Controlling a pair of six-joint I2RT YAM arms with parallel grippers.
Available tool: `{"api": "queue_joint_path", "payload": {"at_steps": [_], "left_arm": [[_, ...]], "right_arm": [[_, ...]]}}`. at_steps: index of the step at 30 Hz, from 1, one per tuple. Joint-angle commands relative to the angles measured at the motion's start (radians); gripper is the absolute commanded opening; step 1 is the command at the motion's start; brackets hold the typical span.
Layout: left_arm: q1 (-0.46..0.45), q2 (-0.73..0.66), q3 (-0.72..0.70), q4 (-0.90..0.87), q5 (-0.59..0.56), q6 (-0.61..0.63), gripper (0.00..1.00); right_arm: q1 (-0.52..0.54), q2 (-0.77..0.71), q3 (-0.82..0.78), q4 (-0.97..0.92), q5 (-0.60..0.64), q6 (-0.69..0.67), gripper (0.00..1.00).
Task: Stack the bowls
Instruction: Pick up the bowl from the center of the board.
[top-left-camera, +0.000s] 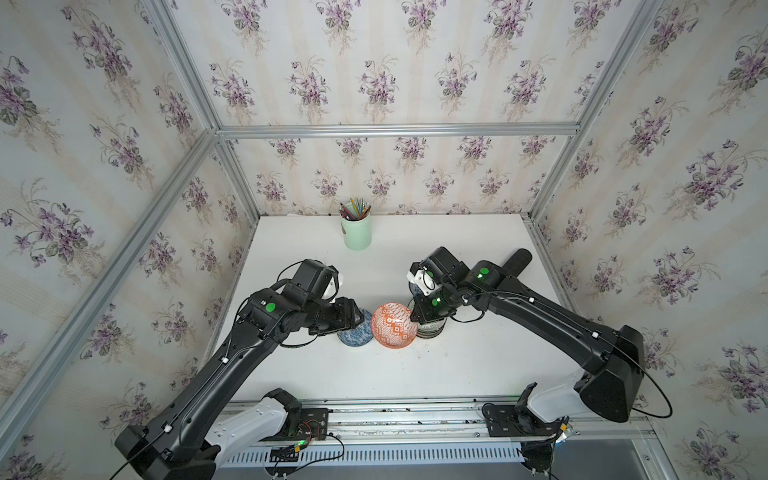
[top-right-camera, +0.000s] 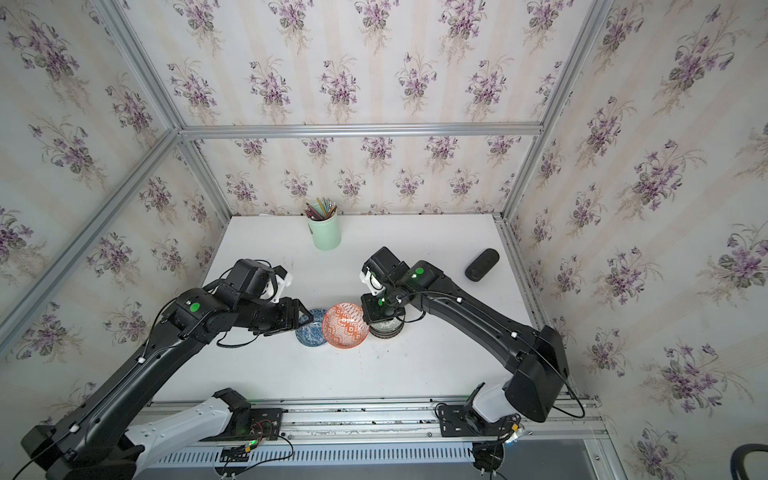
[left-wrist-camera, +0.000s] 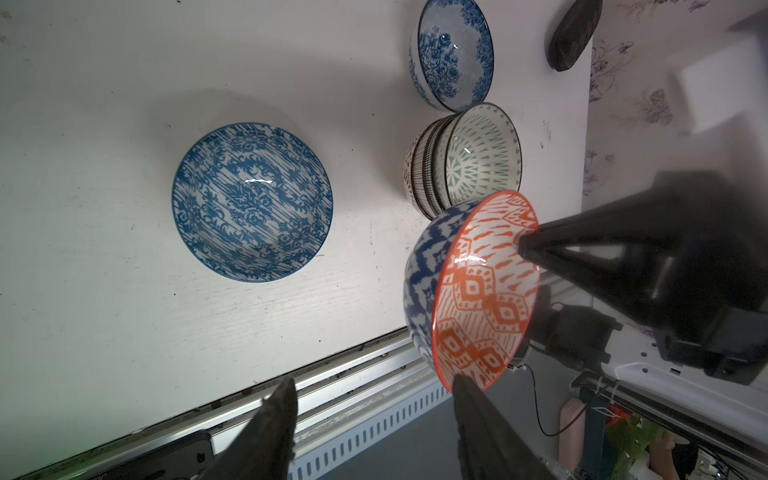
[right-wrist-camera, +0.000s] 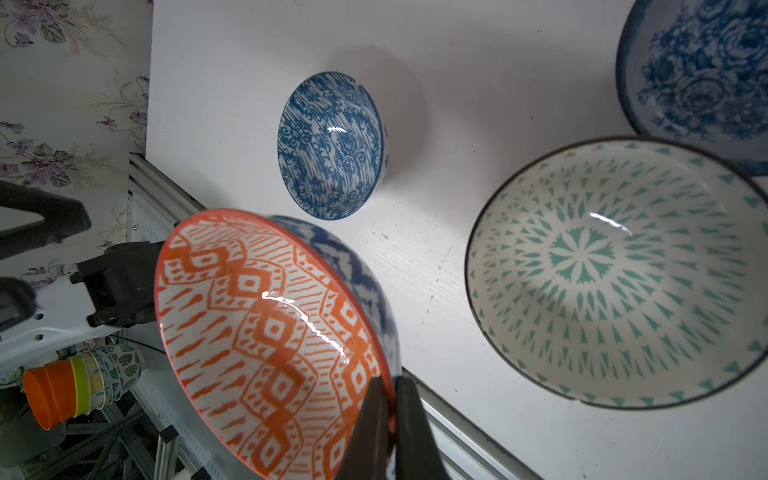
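White tabletop (top-left-camera: 457, 365) carries the bowls, with both black arms reaching in over its near half.

The right gripper (right-wrist-camera: 392, 399) is clenched on the rim of the orange bowl (right-wrist-camera: 266, 332), one finger inside the rim and one outside. It holds the bowl tilted and raised off the tabletop. In both top views this bowl sits between the blue-white bowl (top-left-camera: 353, 332) and the stack (top-left-camera: 430, 328), its orange inside facing up and its blue zigzag outside turned down.

The left gripper (left-wrist-camera: 372, 380) stands released, its two fingers well apart with nothing between them. One finger's tip lies at the lowest edge of the orange bowl's rim in the left wrist view; I cannot tell whether it touches. In a top view this gripper hangs over the blue-white bowl's left edge, and that bowl rests upright on the tabletop, just beside the held one.

The stack stands upright under the right wrist, with the white-green bowl (right-wrist-camera: 615, 270) on top. Just behind it sits the rose-patterned bowl (left-wrist-camera: 455, 54), alone and upright.

Near the back edge stands a mint-green cup (top-left-camera: 356, 232) of pencils, and a dark oblong thing (top-right-camera: 482, 264) lies at the far right.
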Motion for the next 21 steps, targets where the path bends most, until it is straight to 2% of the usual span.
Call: {"api": "queue_joint_path", "payload": {"at_steps": [1, 4, 12, 21], "left_arm": [[0.0, 0.015, 0.009, -0.001, 0.045, 0.025, 0.58], [-0.002, 0.035, 0.011, 0.015, 0.058, 0.027, 0.56], [-0.014, 0.1, 0.006, 0.022, 0.062, 0.041, 0.35], [-0.034, 0.156, -0.006, 0.05, 0.066, 0.043, 0.29]], "right_arm": [[0.001, 0.035, 0.04, -0.023, -0.024, -0.032, 0.0], [0.006, 0.066, 0.07, -0.034, -0.023, -0.045, 0.0], [0.017, 0.104, 0.101, -0.051, -0.012, -0.061, 0.0], [0.023, 0.12, 0.12, -0.06, -0.009, -0.068, 0.0]]}}
